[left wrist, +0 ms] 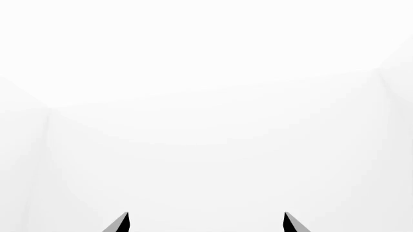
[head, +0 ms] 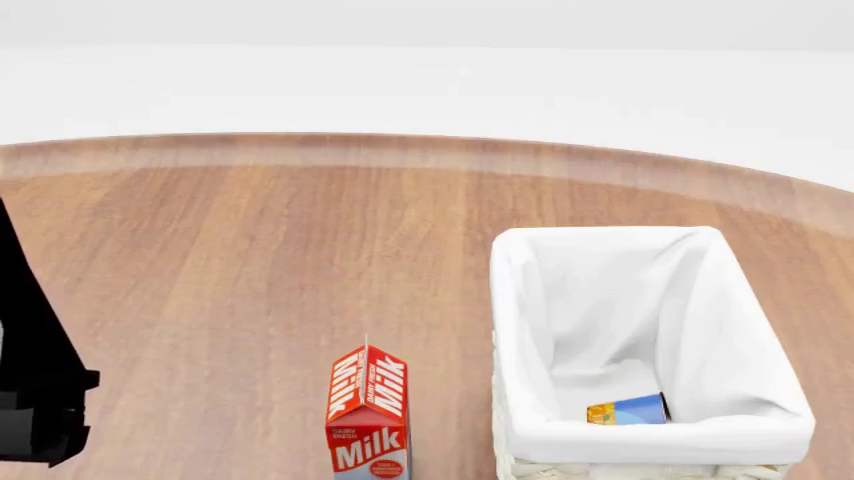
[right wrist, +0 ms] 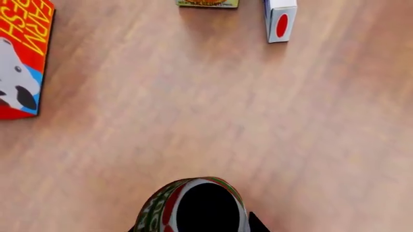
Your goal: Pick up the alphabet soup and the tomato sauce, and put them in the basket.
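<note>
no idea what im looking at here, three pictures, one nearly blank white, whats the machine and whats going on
These are simulator renders from a two-armed wheeled robot, with one camera on its head and one near each pincer.

The head view looks down on a wooden table. On it stand a milk carton and a white lined basket, with the blue-and-yellow soup can already lying inside. The black shape at the left edge is part of the left arm.

The near-blank picture is the left wrist camera: only white surroundings and the two dark tips of the open, empty left pincer.

The right wrist camera looks down at the table past a red-and-green sauce can, which seems to be held in the right pincer. Other cartons show at its edges.
</note>
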{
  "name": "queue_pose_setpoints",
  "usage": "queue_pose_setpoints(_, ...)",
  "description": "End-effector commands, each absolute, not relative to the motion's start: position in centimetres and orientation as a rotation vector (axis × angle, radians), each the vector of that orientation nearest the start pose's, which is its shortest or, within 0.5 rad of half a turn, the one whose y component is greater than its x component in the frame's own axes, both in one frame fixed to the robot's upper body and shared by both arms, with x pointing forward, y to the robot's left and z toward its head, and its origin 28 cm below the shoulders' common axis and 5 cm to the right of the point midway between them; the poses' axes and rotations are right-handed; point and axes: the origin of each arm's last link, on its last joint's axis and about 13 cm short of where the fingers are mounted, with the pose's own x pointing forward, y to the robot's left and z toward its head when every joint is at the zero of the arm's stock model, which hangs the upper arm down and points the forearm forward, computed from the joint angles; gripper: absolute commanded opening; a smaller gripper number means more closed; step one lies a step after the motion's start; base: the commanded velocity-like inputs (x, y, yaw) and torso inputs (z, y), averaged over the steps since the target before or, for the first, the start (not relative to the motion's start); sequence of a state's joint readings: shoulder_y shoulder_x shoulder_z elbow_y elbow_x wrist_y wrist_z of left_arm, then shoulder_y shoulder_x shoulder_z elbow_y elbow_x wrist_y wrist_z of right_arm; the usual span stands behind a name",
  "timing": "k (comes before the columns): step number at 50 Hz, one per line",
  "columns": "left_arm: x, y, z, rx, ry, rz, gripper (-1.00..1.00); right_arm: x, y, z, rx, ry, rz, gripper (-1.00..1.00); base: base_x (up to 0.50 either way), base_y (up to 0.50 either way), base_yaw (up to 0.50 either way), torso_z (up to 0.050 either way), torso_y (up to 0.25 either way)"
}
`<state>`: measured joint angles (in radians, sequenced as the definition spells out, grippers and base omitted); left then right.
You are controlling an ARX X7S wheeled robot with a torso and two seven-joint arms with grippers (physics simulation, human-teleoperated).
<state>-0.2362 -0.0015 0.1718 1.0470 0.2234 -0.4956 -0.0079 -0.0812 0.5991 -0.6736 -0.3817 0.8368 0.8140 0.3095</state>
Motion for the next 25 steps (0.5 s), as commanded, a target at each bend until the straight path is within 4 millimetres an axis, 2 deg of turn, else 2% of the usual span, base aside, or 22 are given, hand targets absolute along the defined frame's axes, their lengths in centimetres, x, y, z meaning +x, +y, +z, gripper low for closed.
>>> queue_pose_setpoints(1, 17.0, 19.0, 22.3, 0.117, -0.798, 0.009, 1.00, 9.3, -9.6, 1.8, -0.157, 0.908, 0.599, -1.00, 0.00, 0.00, 0.00, 0.000, 0.000)
queue_pose_setpoints(21, 16.9, 19.0, 22.2, 0.114, -0.798, 0.011, 1.00, 11.5, -10.9, 12.8, -0.144, 0.576, 0.563, -1.00, 0.00, 0.00, 0.00, 0.000, 0.000)
queue_pose_setpoints(23, 16.9, 19.0, 22.2, 0.114, -0.798, 0.011, 1.00, 11.6, -10.9, 12.9, -0.150, 0.565, 0.561, -1.00, 0.00, 0.00, 0.00, 0.000, 0.000)
queue_pose_setpoints(25, 16.9, 19.1, 22.2, 0.112, -0.798, 0.012, 1.00, 12.1, -11.1, 13.8, -0.154, 0.519, 0.548, -1.00, 0.00, 0.00, 0.00, 0.000, 0.000)
